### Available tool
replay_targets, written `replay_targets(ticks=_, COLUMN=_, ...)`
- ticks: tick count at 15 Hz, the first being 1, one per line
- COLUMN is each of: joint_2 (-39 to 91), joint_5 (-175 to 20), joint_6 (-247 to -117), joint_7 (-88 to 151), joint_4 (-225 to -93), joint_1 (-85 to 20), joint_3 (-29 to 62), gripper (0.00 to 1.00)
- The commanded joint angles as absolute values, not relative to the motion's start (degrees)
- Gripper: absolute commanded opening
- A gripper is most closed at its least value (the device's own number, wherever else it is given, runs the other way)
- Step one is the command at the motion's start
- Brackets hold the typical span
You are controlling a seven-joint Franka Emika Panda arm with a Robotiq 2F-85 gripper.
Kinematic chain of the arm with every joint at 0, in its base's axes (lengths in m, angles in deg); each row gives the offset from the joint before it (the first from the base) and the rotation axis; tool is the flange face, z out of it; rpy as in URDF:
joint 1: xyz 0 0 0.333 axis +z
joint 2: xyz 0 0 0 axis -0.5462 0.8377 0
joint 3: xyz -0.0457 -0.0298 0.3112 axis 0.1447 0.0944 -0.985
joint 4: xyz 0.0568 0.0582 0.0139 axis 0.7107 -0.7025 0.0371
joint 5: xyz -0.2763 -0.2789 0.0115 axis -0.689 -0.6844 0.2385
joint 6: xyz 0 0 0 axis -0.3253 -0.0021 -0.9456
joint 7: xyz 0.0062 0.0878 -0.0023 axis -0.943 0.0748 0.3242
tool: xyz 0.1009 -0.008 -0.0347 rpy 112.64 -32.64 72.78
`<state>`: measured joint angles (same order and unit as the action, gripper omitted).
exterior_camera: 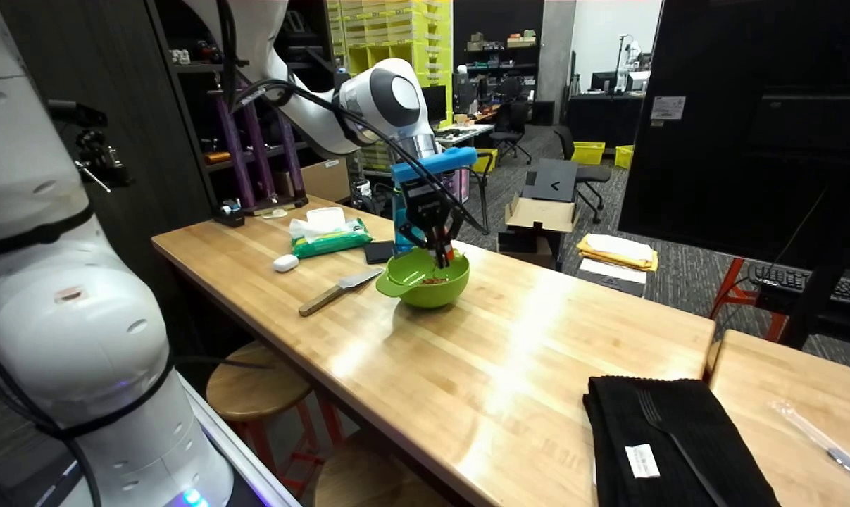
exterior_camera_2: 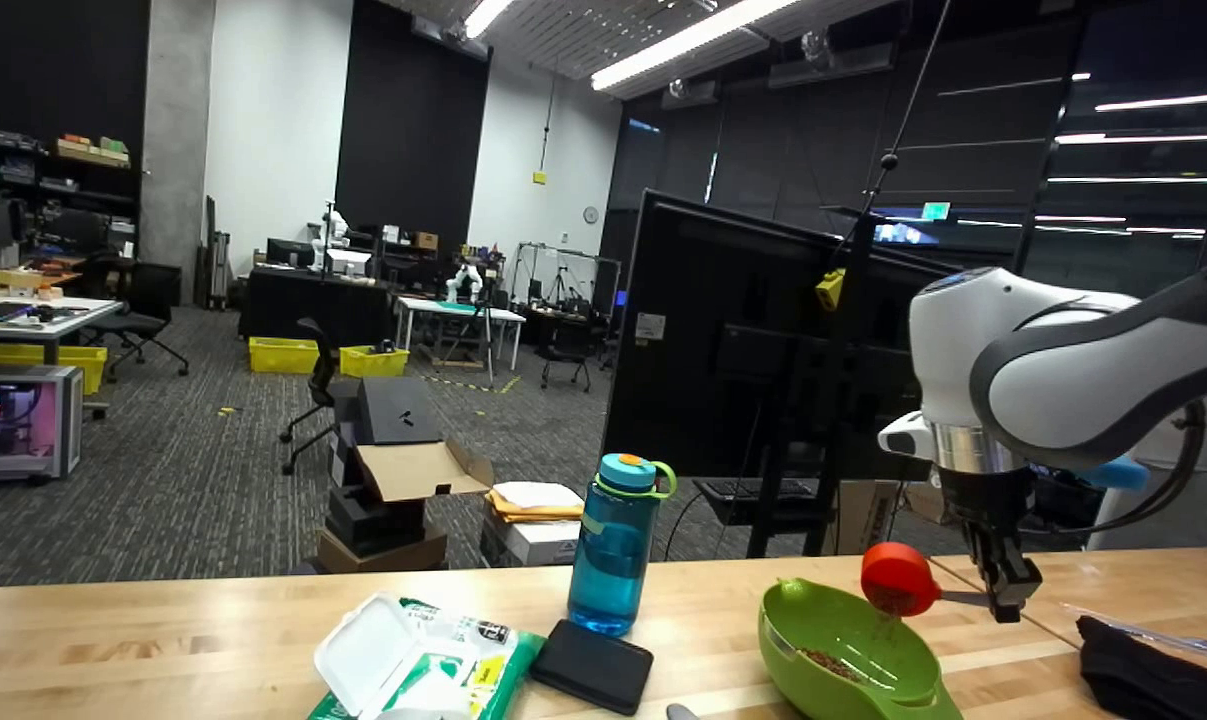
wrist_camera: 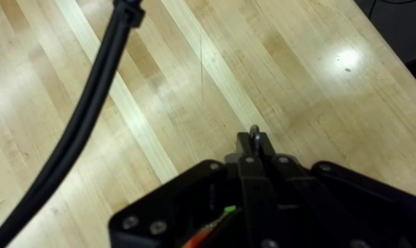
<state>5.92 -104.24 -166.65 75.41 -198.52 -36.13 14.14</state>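
Note:
My gripper [exterior_camera_2: 1008, 607] is shut on the handle of a red measuring cup [exterior_camera_2: 897, 577]. In the wrist view, the rounded handle end shows between the closed fingertips [wrist_camera: 255, 143], and a sliver of the red cup [wrist_camera: 195, 239] shows low down. The cup is tilted above the green bowl [exterior_camera_2: 798, 660], and small brown bits [exterior_camera_2: 889, 625] are falling from it. Reddish-brown bits [exterior_camera: 435, 281] lie in the bowl's bottom. The bowl [exterior_camera: 432, 296] stands on the wooden table [exterior_camera: 537, 331]. In an exterior view the fingers [exterior_camera: 440, 262] hide most of the cup.
A wooden-handled knife [exterior_camera: 340, 290] lies beside the bowl. A blue bottle [exterior_camera_2: 613, 550], a black flat case [exterior_camera_2: 593, 666], a green wipes pack [exterior_camera: 333, 241] and a small white case [exterior_camera: 285, 263] are near. A black cloth [exterior_camera: 671, 429] with a fork [exterior_camera: 678, 447] lies further along.

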Motion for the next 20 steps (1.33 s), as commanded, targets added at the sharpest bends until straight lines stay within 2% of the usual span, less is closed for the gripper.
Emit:
replay_targets(ticks=1, joint_2=1.3, joint_5=-109.2, joint_6=-168.9, joint_7=71.2, joint_4=-202.9, joint_1=-35.3, joint_3=13.7, gripper=0.01)
replay_targets(ticks=20, joint_2=-4.9, joint_5=-126.2, joint_6=-175.2, joint_7=55.0, joint_4=-211.9, joint_1=-33.1, joint_3=12.3, gripper=0.01)
